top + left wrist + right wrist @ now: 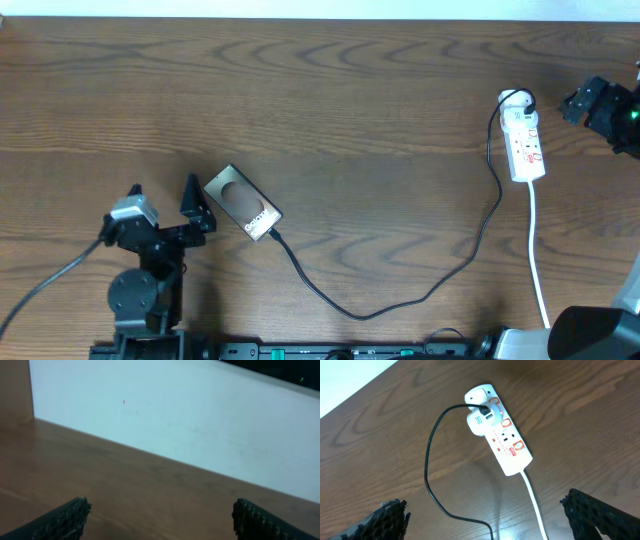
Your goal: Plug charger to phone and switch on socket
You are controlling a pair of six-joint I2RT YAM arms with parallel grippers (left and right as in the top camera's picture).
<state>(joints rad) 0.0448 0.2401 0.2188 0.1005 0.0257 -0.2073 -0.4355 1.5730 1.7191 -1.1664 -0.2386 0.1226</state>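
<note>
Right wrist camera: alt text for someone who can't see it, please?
A white power strip with red switch marks lies on a wooden table, a thin black charger cable plugged in near its far end. The open right gripper's dark fingertips frame the bottom corners.

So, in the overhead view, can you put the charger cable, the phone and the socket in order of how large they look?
1. charger cable, by far the longest.
2. phone and socket: they look about alike, so I do not rank them.

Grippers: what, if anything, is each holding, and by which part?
Nothing is held: the left gripper and the right gripper are both open and empty.
</note>
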